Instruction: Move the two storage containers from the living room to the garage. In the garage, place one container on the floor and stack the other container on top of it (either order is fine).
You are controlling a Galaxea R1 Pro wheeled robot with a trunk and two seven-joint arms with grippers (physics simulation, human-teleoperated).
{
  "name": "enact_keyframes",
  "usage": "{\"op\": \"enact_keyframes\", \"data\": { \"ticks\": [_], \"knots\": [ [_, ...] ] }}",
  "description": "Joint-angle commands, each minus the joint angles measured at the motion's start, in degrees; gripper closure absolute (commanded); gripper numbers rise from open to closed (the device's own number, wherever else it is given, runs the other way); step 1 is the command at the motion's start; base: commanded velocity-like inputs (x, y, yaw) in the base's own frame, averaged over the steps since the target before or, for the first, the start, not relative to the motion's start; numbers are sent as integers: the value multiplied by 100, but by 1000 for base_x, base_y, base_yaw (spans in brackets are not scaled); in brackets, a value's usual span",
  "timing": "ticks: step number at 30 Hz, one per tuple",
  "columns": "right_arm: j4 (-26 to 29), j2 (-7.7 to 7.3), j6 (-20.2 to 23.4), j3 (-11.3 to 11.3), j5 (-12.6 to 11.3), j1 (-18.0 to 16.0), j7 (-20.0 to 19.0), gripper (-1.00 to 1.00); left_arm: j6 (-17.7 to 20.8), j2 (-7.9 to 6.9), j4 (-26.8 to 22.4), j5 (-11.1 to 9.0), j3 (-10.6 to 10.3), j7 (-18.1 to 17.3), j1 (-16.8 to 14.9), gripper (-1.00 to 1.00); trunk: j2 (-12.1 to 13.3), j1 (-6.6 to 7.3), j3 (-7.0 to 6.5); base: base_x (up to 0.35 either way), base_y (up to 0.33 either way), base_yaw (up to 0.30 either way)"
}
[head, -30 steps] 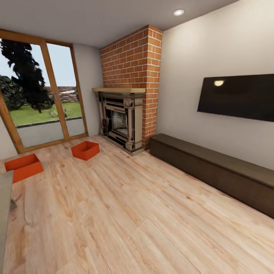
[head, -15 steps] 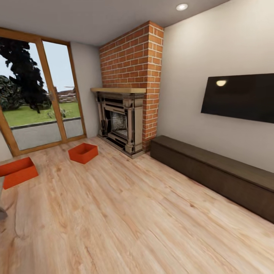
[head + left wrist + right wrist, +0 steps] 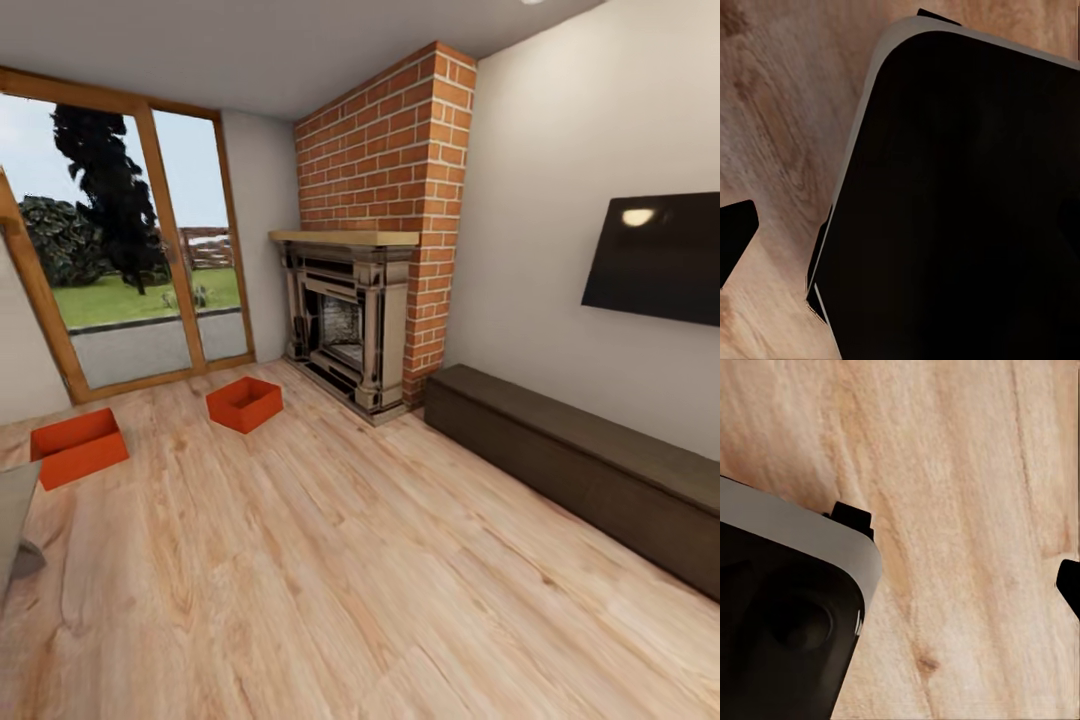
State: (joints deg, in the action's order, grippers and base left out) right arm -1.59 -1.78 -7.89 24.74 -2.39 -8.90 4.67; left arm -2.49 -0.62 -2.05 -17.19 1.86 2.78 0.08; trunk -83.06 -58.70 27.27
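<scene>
Fingers: state unclear | two storage containers (image 3: 78,446) (image 3: 245,403) apart on wood floor (image 3: 350,560), both empty

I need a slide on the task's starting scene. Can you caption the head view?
Two red-orange storage containers sit apart on the living room's wood floor, between glass doors and fireplace.

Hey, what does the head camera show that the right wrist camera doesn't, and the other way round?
Head view: two red-orange storage containers, one near the glass doors and one nearer the fireplace, plus the brick fireplace, a wall TV and a long dark bench.

Right wrist view: a close look at a dark, grey-edged part of the robot over the planks.

Both: the light wood-plank floor.
</scene>
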Motion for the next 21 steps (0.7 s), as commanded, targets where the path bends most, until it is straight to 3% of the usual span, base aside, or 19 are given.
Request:
{"op": "enact_keyframes", "data": {
  "ticks": [1, 21],
  "knots": [
    [-17, 2, -33, 40, -25, -6, 12, -100, -8, 1, -6, -13, 16, 10, 1, -100, -2, -3, 5, 322, 0, 268],
    [-17, -7, -37, 33, -25, -6, 16, -100, -12, 1, -6, -16, 16, 12, 1, -100, -2, -3, 5, 322, 0, 269]
  ]
}}
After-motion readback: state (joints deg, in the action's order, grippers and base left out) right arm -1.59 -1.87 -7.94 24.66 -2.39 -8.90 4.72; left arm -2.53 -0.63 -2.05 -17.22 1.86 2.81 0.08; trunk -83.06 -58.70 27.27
